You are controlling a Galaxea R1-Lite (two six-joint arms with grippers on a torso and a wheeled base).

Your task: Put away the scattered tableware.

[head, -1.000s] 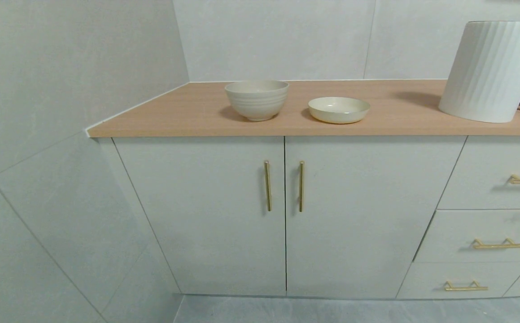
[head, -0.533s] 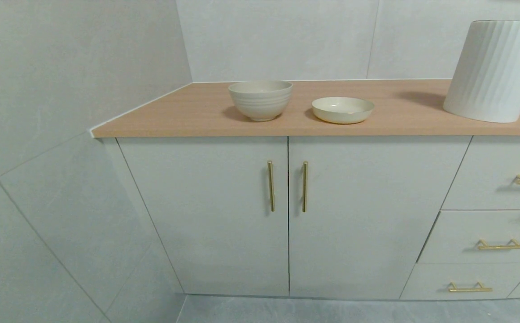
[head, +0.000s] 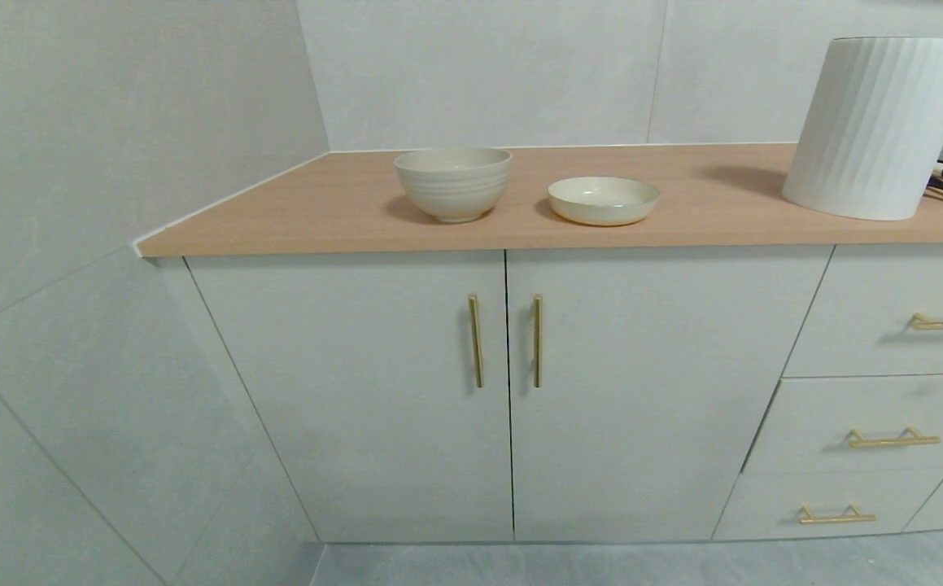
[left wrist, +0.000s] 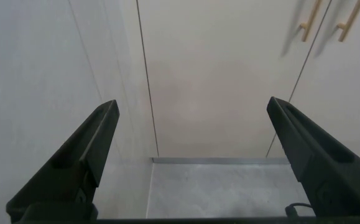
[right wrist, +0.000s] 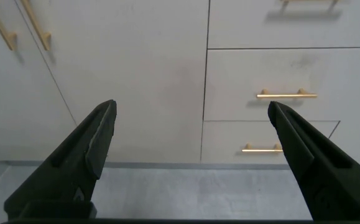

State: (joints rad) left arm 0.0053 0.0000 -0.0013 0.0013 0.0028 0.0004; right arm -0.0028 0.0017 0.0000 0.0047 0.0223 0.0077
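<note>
A white cabinet (head: 357, 407) with two shut doors and a stack of drawers (head: 886, 317) carries a wooden countertop (head: 292, 224), where a tall ribbed white container (head: 878, 122) stands far to the right. The deep ringed bowl (head: 453, 183) and the shallow dish (head: 603, 200) sit upright near the front edge above the doors, close together but apart. Down low before the cabinet front, the left gripper (left wrist: 192, 107) and the right gripper (right wrist: 192, 107) both hang with jaws spread wide, holding nothing.

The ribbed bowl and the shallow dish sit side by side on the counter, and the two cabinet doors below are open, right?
No. In the head view both cabinet doors are shut. The ribbed bowl and shallow dish do sit side by side on the counter.
</note>
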